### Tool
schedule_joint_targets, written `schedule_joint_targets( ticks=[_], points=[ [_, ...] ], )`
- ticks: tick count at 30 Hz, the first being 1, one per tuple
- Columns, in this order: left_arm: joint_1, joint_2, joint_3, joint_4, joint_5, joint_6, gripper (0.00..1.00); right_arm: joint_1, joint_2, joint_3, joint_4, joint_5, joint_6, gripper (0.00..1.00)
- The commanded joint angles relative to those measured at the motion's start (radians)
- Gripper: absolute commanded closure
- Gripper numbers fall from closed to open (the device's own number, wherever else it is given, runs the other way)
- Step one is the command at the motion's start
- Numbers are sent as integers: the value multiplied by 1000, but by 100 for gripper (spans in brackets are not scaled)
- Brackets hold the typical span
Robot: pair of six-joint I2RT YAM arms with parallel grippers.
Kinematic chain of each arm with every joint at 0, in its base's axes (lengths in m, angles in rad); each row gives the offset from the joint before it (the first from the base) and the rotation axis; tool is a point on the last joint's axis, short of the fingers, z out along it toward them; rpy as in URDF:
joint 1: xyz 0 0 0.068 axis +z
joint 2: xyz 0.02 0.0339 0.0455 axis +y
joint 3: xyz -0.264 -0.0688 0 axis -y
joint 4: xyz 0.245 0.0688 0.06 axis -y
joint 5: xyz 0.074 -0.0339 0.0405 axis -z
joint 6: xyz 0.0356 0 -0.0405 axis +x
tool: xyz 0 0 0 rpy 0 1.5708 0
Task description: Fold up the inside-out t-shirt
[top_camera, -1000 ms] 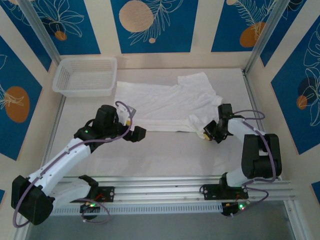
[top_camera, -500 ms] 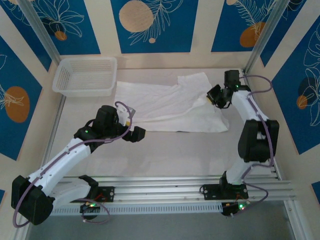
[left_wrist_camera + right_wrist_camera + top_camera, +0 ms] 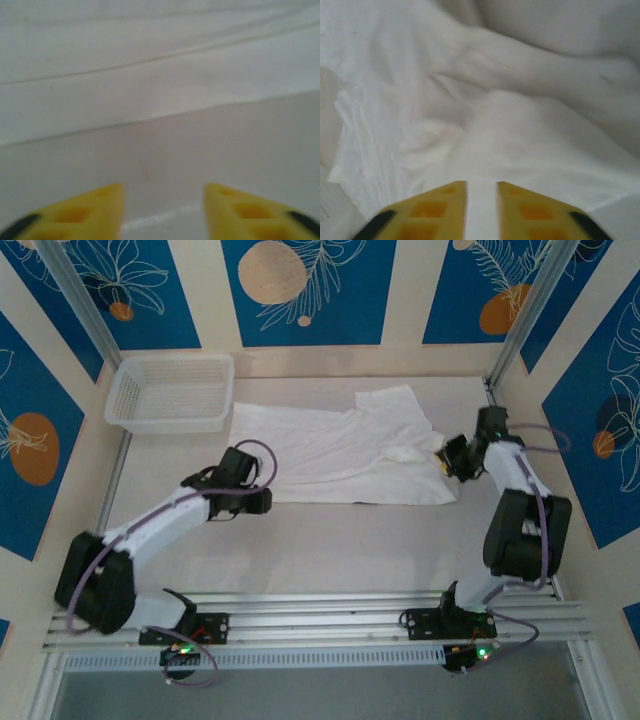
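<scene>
Blue-and-cream patterned walls (image 3: 300, 290) enclose a pale grey counter (image 3: 330, 550).

Top view: the plain white, wrinkled cloth t-shirt (image 3: 340, 450) lies spread flat across the far middle of the counter, one sleeve pointing to the far right. A white plastic mesh basket (image 3: 165, 423) stands at the far left, just beside the shirt's left end. The left claw (image 3: 265, 502) sits at the shirt's near edge, towards its left end. The right claw (image 3: 447, 455) sits at the shirt's right edge, over rumpled cloth.

Left wrist view: the left claw (image 3: 162, 212) has its yellow fingers (image 3: 100, 210) moderately apart, with bare counter (image 3: 200, 145) between them and nothing held. The straight edge of the t-shirt (image 3: 150, 60) runs across just ahead.

Right wrist view: the right claw (image 3: 482, 210) hangs over creased folds of the t-shirt (image 3: 495, 125). Its yellow fingers (image 3: 440, 205) stand narrowly apart with white cloth showing in the gap. Whether that cloth is pinched cannot be told.
</scene>
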Motion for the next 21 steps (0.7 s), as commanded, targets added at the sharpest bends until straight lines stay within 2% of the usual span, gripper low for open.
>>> schedule_joint_targets(
  ticks=[1, 3, 5, 7, 10, 14, 17, 21],
  points=[
    [86, 123, 85, 21, 15, -82, 100, -69, -2, -123, 88, -117, -12, 84],
    [110, 208, 114, 65, 63, -79, 100, -82, 30, -101, 54, -143, -75, 87],
    [128, 290, 161, 43, 34, -97, 100, -73, 55, -66, 3, -148, -120, 92],
    [146, 334, 185, 37, -12, -123, 100, -65, 55, -66, -5, -151, -131, 92],
    [162, 345, 170, 85, -35, -137, 100, -58, 67, -90, 12, -137, -112, 91],
    [179, 394, 183, 102, -54, -140, 100, -71, 163, -88, -6, -109, -83, 92],
    [202, 440, 185, 77, -5, -151, 100, -87, 219, -75, -29, -118, -93, 91],
    [208, 373, 59, 72, 7, -185, 100, -92, 213, -85, -65, -96, -127, 89]
  ],
)
